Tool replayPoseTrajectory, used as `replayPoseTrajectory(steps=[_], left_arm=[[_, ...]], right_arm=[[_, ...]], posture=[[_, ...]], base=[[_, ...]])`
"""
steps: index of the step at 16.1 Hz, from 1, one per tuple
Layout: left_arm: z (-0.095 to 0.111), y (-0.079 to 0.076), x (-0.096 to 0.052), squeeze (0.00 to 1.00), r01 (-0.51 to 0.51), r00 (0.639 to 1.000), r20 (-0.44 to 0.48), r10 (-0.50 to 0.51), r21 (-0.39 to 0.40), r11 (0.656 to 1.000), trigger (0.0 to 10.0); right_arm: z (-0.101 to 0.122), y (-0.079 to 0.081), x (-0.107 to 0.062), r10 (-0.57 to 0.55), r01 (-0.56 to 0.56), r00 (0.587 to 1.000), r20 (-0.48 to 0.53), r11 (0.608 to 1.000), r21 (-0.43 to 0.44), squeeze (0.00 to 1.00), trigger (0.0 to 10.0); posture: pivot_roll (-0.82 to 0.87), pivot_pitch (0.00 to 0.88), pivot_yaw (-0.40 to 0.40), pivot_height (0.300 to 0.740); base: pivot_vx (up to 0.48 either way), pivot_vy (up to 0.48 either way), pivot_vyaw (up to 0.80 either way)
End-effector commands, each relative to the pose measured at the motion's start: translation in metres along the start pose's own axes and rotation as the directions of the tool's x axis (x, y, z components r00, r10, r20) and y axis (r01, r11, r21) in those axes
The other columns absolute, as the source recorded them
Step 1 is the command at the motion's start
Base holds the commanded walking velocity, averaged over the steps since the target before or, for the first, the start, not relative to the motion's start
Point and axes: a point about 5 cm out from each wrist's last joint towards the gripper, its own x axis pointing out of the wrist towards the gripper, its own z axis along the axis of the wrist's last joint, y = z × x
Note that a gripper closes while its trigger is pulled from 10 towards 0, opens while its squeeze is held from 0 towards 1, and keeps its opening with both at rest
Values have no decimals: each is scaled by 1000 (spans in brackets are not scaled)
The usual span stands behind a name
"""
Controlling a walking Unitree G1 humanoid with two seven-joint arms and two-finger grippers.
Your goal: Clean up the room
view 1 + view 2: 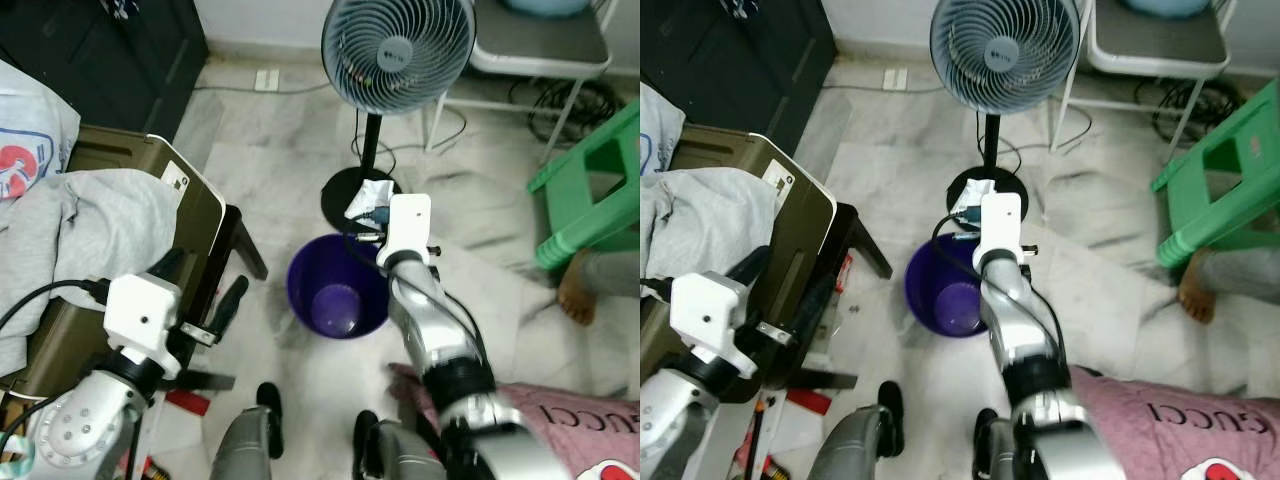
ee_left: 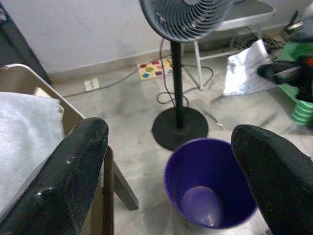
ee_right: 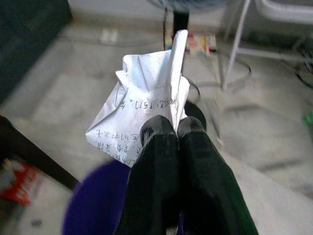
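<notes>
A crumpled white sheet of paper (image 3: 146, 98) with handwritten text is pinched in my right gripper (image 3: 173, 128), whose fingers are shut on its lower edge. Seen from the head, the paper (image 1: 368, 198) and right gripper (image 1: 366, 232) hang over the far rim of a purple bin (image 1: 300, 292) standing on the marble floor. The bin (image 2: 234, 205) looks empty inside. My left gripper (image 1: 200, 285) is open, low on the left beside a khaki seat, with nothing between its fingers (image 2: 78, 166).
A standing fan (image 1: 397, 50) has its black base (image 1: 340, 192) just behind the bin. A green stool (image 1: 600, 180) and a person's foot (image 1: 577, 285) are at the right. Grey cloth (image 1: 90, 230) lies on the khaki seat (image 1: 195, 205). A pink garment (image 1: 560, 420) lies at the lower right.
</notes>
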Motion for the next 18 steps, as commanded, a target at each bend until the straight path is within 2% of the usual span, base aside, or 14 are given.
replayPoseTrajectory(steps=[1,4,7,13,14,18], left_arm=[[1,-4,-4,0,13,1000,-16,-13,9,1000,10000],[7,-9,-3,0,27,1000,-14,-28,-17,999,10000],[15,-14,-4,0,53,998,-15,-53,-25,998,10000],[20,-16,-5,0,56,998,-28,-57,-32,998,10000],[20,-17,-4,0,58,998,-29,-59,-31,998,10000],[19,-19,-1,0,60,998,-31,-61,-31,998,10000]], right_arm=[[-9,0,0,-15,15,999,-49,1000,-6,0,10000],[-1,-6,14,-44,42,996,-78,999,-20,0,10000],[1,-1,20,-39,36,990,-138,999,-24,0,10000],[1,3,23,-29,33,985,-169,999,20,0,10000],[-3,6,21,-9,20,983,-184,998,57,1000,10000],[-2,3,22,-15,26,985,-170,998,63,1000,10000]], posture=[[165,441,73,740],[196,459,89,740],[229,475,99,740],[247,480,109,740],[245,478,108,740],[238,472,106,740]], base=[[0,0,0],[0,0,0],[0,0,0],[0,0,0],[0,0,0],[0,0,0]])
